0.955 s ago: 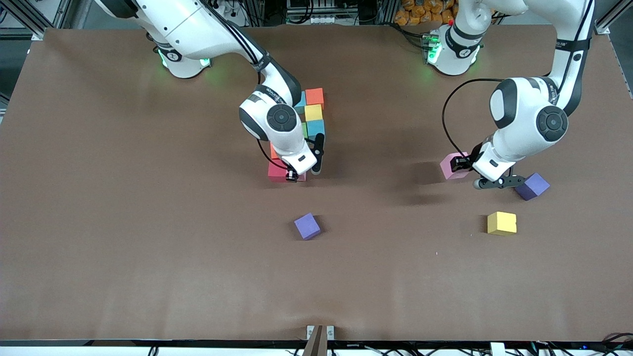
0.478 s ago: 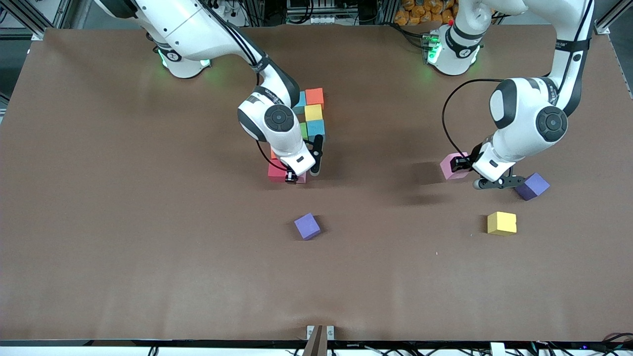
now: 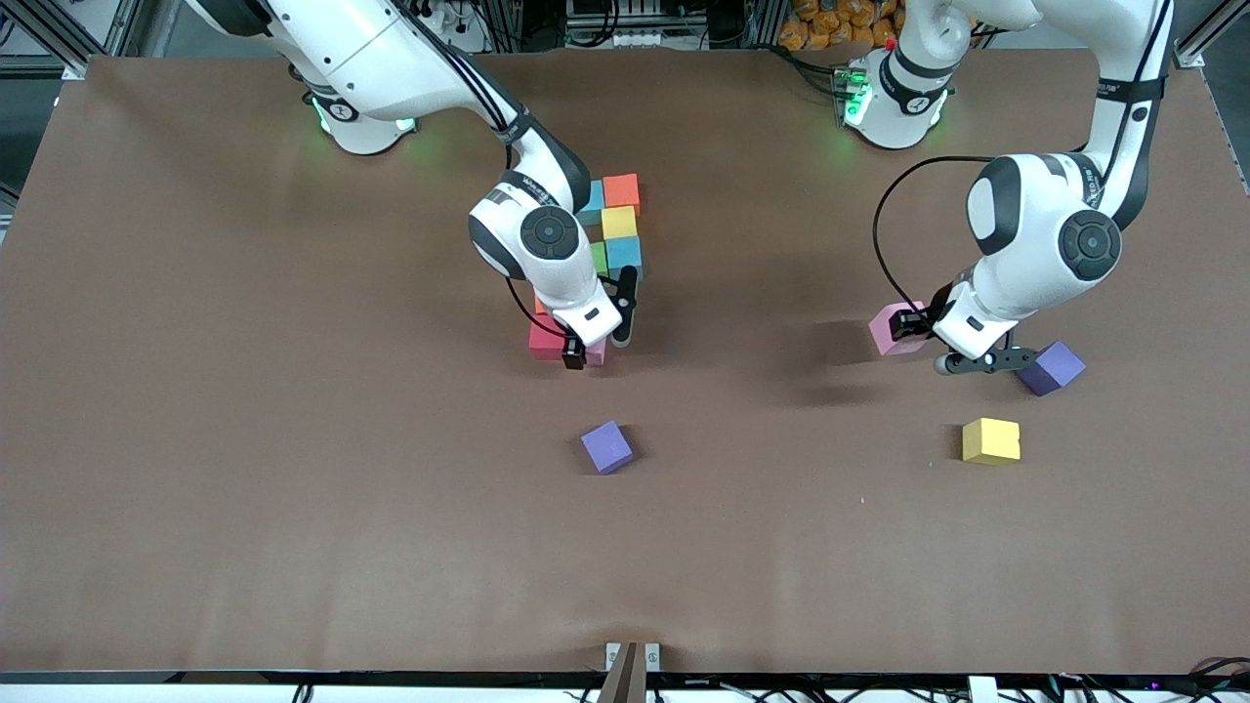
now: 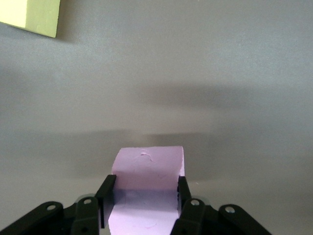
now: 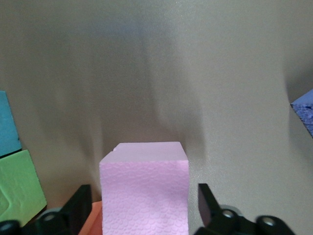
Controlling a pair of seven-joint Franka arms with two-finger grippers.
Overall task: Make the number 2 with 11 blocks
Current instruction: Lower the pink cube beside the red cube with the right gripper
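Blocks lie grouped mid-table: orange [image 3: 622, 190], yellow [image 3: 618, 222], light blue [image 3: 624, 252], green [image 3: 600, 258] and, nearer the camera, red [image 3: 543, 338]. Beside the red one sits a pink block [image 3: 597, 351]. My right gripper [image 3: 581, 350] is low around this pink block [image 5: 144, 191], open, with a gap on each side. The arm hides part of the group. Toward the left arm's end, my left gripper [image 3: 906, 324] is shut on another pink block [image 3: 891, 328], which fills the space between its fingers [image 4: 146, 171] above the table.
A purple cube [image 3: 607, 446] lies nearer the camera than the group. Another purple cube [image 3: 1052, 367] and a loose yellow block [image 3: 990, 439] lie near the left gripper. The brown table [image 3: 293, 488] stretches wide around them.
My right gripper has opened and let go of the pink block beside the red one. The left arm has stayed where it was with its pink block.
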